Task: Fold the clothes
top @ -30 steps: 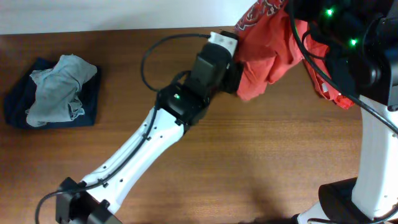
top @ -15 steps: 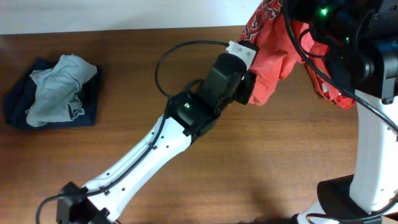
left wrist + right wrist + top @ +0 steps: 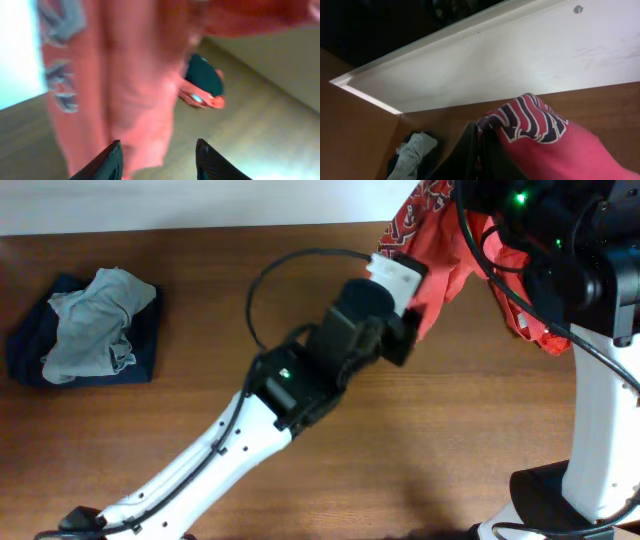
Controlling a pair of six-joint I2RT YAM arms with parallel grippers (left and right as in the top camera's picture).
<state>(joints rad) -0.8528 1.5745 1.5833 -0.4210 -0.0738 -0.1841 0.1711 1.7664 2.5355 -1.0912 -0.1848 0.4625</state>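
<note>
Three garments counted for certain, two robot arms, one table.
Upper right of the frame: one orange-red T-shirt (image 3: 440,270) with striped lettering. A red fold (image 3: 535,330) just right of it may be the same shirt or a second one; I cannot tell which. Far left: one pale grey-green garment (image 3: 95,320) lying on one navy garment (image 3: 140,358). One left arm (image 3: 250,430) rises from the lower left, one right arm (image 3: 600,410) stands at the right edge. One brown wooden table (image 3: 400,450).
</note>
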